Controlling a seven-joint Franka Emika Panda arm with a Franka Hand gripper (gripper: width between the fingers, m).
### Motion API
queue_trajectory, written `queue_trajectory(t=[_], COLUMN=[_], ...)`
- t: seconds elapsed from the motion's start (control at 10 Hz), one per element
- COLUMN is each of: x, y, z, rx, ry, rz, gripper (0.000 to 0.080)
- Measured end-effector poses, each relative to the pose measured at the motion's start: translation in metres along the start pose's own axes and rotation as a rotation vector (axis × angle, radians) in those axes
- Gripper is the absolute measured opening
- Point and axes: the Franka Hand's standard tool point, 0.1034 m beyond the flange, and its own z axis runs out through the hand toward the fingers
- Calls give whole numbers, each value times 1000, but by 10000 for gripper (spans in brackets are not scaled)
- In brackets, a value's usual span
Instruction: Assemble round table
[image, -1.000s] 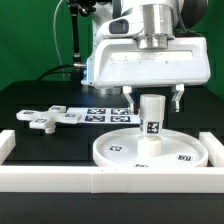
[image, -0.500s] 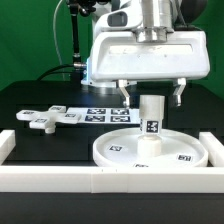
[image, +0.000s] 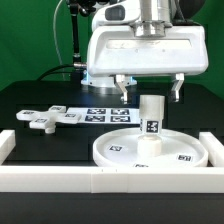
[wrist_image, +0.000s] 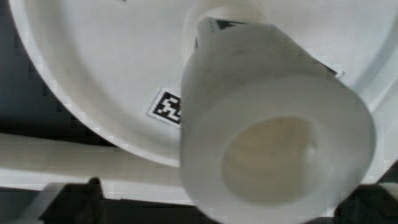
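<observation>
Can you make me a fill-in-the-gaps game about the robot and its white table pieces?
1. The short white plastic cylindrical leg stands ____ on the large white rimmed disc.
2. The robot's gripper hangs above the leg, ____ and holding nothing.
3. The white cross-shaped foot piece lies off the disc, toward the exterior view's ____.

Missing words: upright, open, left.
</observation>
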Motion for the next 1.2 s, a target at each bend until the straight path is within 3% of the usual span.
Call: queue_trajectory(t=[0.2,0.6,1.2], x=[-3,-9,-16], y=[-3,-15,-6], z=[2,1,6], rx=[11,85,83], ry=[-39,-301,-292], rz=[-3,1,-39], gripper=[649,649,649])
